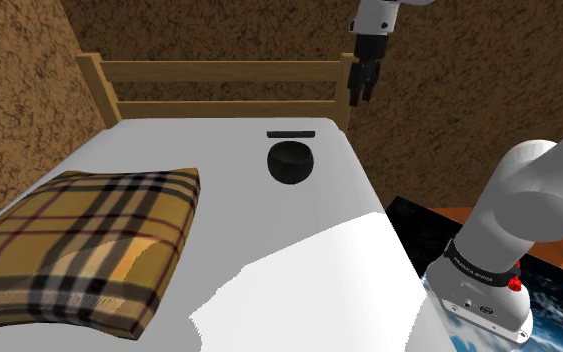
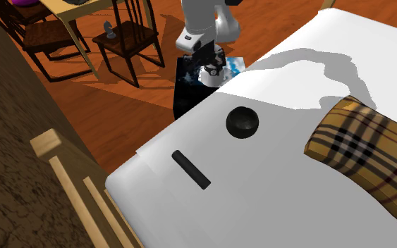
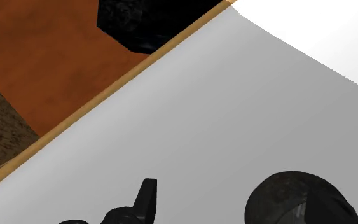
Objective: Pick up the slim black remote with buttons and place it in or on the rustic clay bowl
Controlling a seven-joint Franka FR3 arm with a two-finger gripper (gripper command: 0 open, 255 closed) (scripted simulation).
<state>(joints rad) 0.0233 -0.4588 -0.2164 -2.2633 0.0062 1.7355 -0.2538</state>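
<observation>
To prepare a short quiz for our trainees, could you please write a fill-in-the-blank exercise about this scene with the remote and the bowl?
1. The remote lies on the white ____.
2. It rests between the bowl and the wooden ____.
3. The bowl is drawn in the colour ____.
4. The plaid ____ lies apart from the bowl.
Missing words: bed; headboard; black; pillow.

I see the bowl [image 1: 291, 162] on the bed [image 1: 299, 270]; the remote [image 1: 294, 133] lies between it and the headboard [image 1: 219, 72], with the pillow [image 1: 79, 245] well apart from it.
</observation>
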